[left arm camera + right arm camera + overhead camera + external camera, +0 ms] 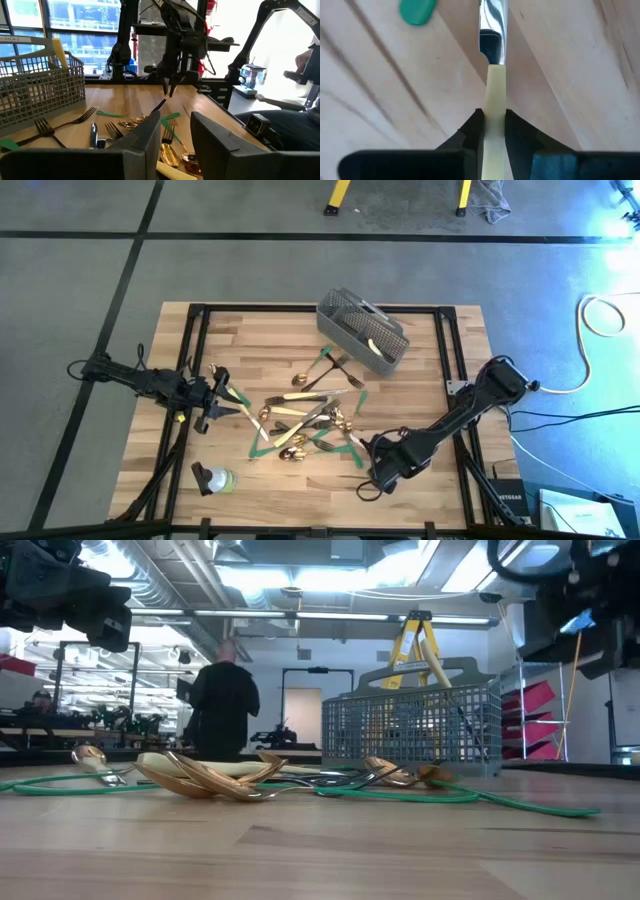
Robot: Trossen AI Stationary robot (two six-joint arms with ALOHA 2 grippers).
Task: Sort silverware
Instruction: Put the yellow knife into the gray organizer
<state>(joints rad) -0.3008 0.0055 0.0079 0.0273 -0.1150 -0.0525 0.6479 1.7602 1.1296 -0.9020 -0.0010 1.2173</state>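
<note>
From above, the silverware (305, 418) is lying scattered in a loose heap at the middle of the wooden tabletop (430, 380), forks, gold spoons and cream-handled knives crossing one another at many angles among green-handled pieces. A grey mesh basket (362, 331) is sitting beyond the heap toward the far edge, with one cream-handled piece lying inside it. The left hand (213, 398) is hovering at the heap's left edge; the right hand (378, 470) is sitting near the heap's near-right corner. A green-and-dark object (211, 478) is resting near the front left.

At tabletop level, gold spoons (205, 777) are lying flat in front, the basket (412, 733) rising behind them, and a person in dark clothing (222, 700) is standing in the room beyond.

The left wrist view is showing its own two fingers (145, 145) parted by a narrow gap with nothing between them, forks (47, 129) ahead pointing various ways, and the other arm across the tabletop dangling a knife (159, 106) tilted downward.

The right wrist view is showing that hand (493, 125) clamping a knife (493, 55) by its cream handle, the long axis running straight out from the fingers, shiny blade leading away.
</note>
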